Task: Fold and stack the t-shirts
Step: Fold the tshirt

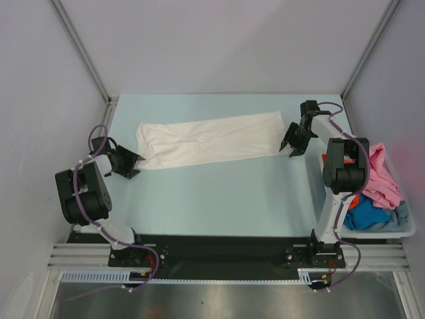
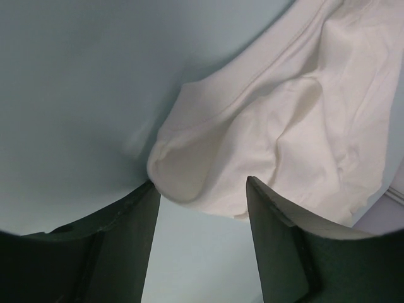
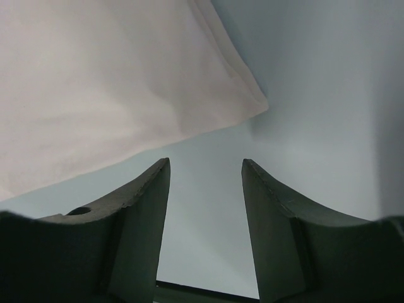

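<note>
The left claw (image 2: 202,189) stands spread, with a rumpled corner of the white shirt (image 2: 297,120) lying at its fingertips, not pinched. The right claw (image 3: 205,167) is spread too, with bare table (image 1: 219,199) between its fingers and the shirt's other end just ahead of them. The shirt lies as a long strip across the far half of the table, from near the left edge to near the right edge. Against the right edge, toward the near corner, sits a pale bin (image 1: 406,230). It holds a pink shirt (image 1: 384,174), a bright blue shirt (image 1: 365,214), a sliver of orange shirt (image 1: 356,199) and a grey-blue shirt (image 1: 400,214).
</note>
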Available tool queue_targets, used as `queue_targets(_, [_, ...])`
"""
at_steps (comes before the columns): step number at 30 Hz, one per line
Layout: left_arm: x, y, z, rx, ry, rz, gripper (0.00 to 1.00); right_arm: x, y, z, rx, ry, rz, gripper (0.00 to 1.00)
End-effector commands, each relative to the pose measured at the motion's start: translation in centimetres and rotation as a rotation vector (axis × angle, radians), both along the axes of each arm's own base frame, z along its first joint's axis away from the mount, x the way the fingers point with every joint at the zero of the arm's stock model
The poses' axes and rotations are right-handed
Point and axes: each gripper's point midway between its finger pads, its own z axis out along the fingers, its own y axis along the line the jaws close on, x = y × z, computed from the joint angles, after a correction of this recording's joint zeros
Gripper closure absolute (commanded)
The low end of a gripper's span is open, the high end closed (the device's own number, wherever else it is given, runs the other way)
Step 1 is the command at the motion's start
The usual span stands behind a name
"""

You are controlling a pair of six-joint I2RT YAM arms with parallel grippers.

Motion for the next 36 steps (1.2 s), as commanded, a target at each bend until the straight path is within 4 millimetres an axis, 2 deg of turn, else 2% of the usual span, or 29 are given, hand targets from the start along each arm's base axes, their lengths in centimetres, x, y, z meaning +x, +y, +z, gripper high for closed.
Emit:
queue_targets(1, [0.6, 0.9, -1.2, 0.03, 0.004, -0.012, 0.38, 1.1, -0.3, -0.4, -0.013, -0.034, -0.028, 0.46])
queue_targets(3, [0.7, 0.9, -1.4, 0.028, 0.01, -0.02, 0.4, 1.2, -0.4, -0.8, -0.023, -0.029, -0.032, 0.46])
queue_targets(4, [0.7, 1.0, -1.4, 0.031, 0.011, -0.02, 0.4, 1.4, -1.6, -0.9, -0.025, -0.028, -0.059, 0.46])
queue_targets(5, [0.6, 0.9, -1.5, 0.031, 0.012, -0.022, 0.41, 1.3, -1.8, -1.0, -0.032, -0.026, -0.068, 0.46])
queue_targets(7, [0.6, 0.9, -1.5, 0.032, 0.011, -0.021, 0.43, 1.3, -1.8, -1.4, -0.028, -0.023, -0.081, 0.45])
queue_targets(10, [0.0, 0.8, -1.6, 0.031, 0.036, -0.031, 0.5, 1.2, -1.8, -1.7, -0.02, -0.014, -0.098, 0.45])
queue_targets(12, [-0.8, 0.6, -1.6, 0.03, 0.054, -0.036, 0.5, 1.1, -2.1, -1.8, -0.028, -0.007, -0.11, 0.45])
queue_targets(15, [-1.9, 0.6, -1.4, 0.054, 0.068, -0.031, 0.41, 1.1, -2.1, -1.8, -0.032, -0.008, -0.122, 0.45])
queue_targets(18, [-2.0, 0.4, -1.5, 0.045, 0.071, -0.034, 0.37, 1.4, -2.1, -2.0, -0.027, -0.012, -0.13, 0.45])
queue_targets(28, [-1.9, 0.7, -2.0, 0.052, 0.086, -0.031, 0.47, 1.9, -1.8, -3.7, 0.006, -0.001, -0.14, 0.47])
queue_targets(30, [-1.7, 0.8, -2.2, 0.052, 0.086, -0.031, 0.52, 1.8, -1.9, -3.8, 0.003, -0.004, -0.141, 0.49])
queue_targets(33, [-1.2, 1.0, -2.3, 0.052, 0.079, -0.028, 0.6, 1.4, -1.9, -4.1, -0.002, -0.002, -0.146, 0.63])
queue_targets(36, [-0.9, 1.3, -2.4, 0.067, 0.087, -0.037, 0.76, 1.1, -1.9, -4.5, -0.003, 0.001, -0.128, 0.8])
